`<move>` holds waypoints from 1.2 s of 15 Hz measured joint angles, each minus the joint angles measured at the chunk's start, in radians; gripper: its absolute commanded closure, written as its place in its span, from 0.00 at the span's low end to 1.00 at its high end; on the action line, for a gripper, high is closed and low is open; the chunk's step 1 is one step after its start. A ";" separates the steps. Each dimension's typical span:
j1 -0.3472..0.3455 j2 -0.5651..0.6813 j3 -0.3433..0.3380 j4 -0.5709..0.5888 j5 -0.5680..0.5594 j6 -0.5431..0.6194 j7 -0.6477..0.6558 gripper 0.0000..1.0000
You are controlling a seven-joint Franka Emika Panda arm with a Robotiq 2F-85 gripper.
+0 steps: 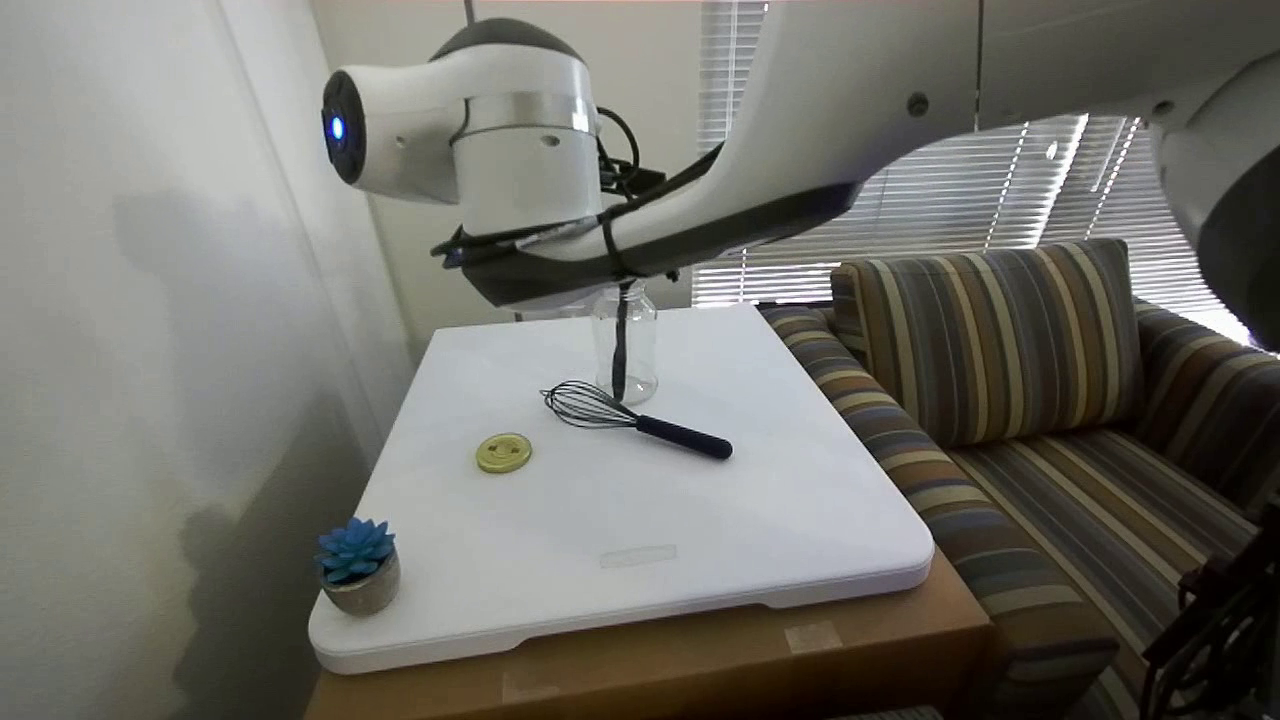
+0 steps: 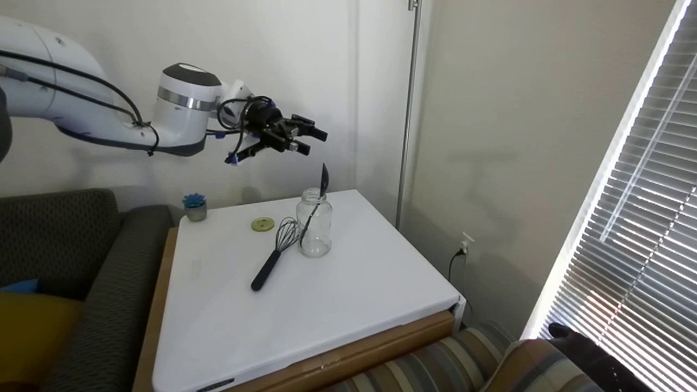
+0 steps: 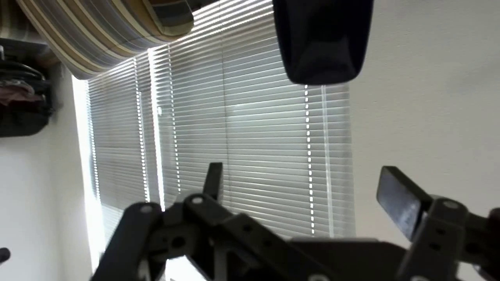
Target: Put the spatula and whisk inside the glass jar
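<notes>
We find the claw (image 2: pixel 313 141) above the table (image 2: pixel 218 326), its jaws spread wide and released; through their gap the wrist view gives us window blinds (image 3: pixel 269 156) and a strip of pale wall (image 3: pixel 429 117). Below the claw, near but apart from it, is the dark head of the spatula (image 2: pixel 323 188), which stands inside the glass jar (image 2: pixel 322 231). The whisk (image 1: pixel 655 428) lies lower still, flat on the table just beside the jar; we cannot tell whether its wires touch the glass.

The table has a plain white top, with a brown base (image 1: pixel 720 670) showing beneath its edge. On it we also see a gold disc (image 1: pixel 503 453) near the whisk and, close to a corner, a small pot (image 1: pixel 362 590) with a blue succulent (image 1: pixel 356 548). A striped sofa (image 1: pixel 965 525) stands alongside, and in an exterior view a dark sofa (image 2: pixel 52 234) carries a yellow cushion (image 2: pixel 38 337).

The glass jar is upright. The spatula points head up, out of the jar's mouth, handle down; its long axis tilts, the handle's end low on the whisk's side and the head leaning away. The whisk's long axis runs along the table, wire head by the jar, black handle pointing out toward the striped sofa's side.
</notes>
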 measured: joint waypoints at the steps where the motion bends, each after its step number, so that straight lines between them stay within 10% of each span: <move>1: -0.004 -0.012 0.000 0.000 0.026 -0.021 0.022 0.00; 18: -0.044 -0.077 0.010 0.003 0.511 -0.332 0.545 0.00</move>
